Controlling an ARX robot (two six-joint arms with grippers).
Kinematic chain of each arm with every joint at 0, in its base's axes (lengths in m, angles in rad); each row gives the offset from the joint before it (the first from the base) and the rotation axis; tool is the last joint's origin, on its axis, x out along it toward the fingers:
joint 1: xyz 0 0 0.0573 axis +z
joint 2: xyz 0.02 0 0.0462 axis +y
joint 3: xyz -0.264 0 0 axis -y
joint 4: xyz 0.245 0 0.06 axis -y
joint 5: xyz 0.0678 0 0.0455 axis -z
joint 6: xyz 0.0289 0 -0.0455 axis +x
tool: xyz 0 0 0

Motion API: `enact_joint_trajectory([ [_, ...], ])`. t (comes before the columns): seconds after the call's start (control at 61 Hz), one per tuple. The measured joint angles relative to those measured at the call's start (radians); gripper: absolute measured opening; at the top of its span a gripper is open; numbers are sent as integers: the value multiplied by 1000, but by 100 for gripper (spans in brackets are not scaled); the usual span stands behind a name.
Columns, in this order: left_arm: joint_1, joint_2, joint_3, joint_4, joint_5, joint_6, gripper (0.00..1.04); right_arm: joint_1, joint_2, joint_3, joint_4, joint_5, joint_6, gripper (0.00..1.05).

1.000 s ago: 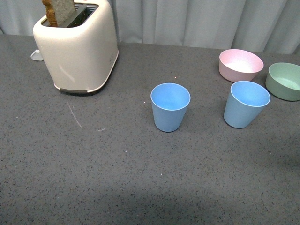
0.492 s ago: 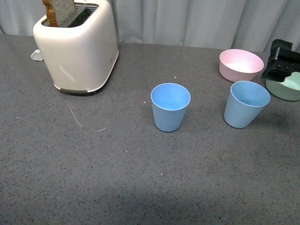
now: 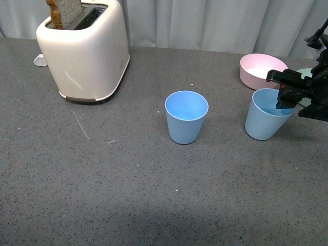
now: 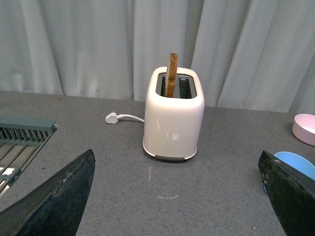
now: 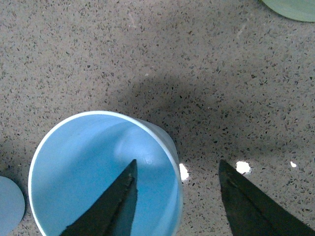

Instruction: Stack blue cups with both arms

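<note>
Two light blue cups stand upright on the grey table: one in the middle (image 3: 186,116), one to the right (image 3: 265,116). My right gripper (image 3: 288,92) is closing on the right cup's far rim. In the right wrist view the cup (image 5: 93,167) is seen from above, with one finger (image 5: 110,206) inside it and the other finger (image 5: 248,201) outside, its wall between them. My left gripper (image 4: 179,196) is open and empty, out of the front view; its wrist view shows the edge of a blue cup (image 4: 298,164) beside one finger.
A cream toaster (image 3: 84,51) with toast in it stands at the back left. A pink bowl (image 3: 261,69) and a green bowl (image 3: 306,74) sit behind the right cup. A rack (image 4: 19,142) shows in the left wrist view.
My right gripper has come in from the right edge and moved left and down, over the right cup's rim. The cups have not moved.
</note>
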Motion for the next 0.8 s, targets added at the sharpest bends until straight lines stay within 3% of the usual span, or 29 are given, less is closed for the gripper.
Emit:
enact_joint_trajectory([
  [0.246,0,0,0,0,0,0,98,-3,10,1,-29,-8,15,1],
  [0.557,0,0,0,0,0,0,98,27,-90,6,-71,-135,44,1],
  [0.803,0,0,0,0,0,0,98,140,-185,45,-93,-224,62,1],
])
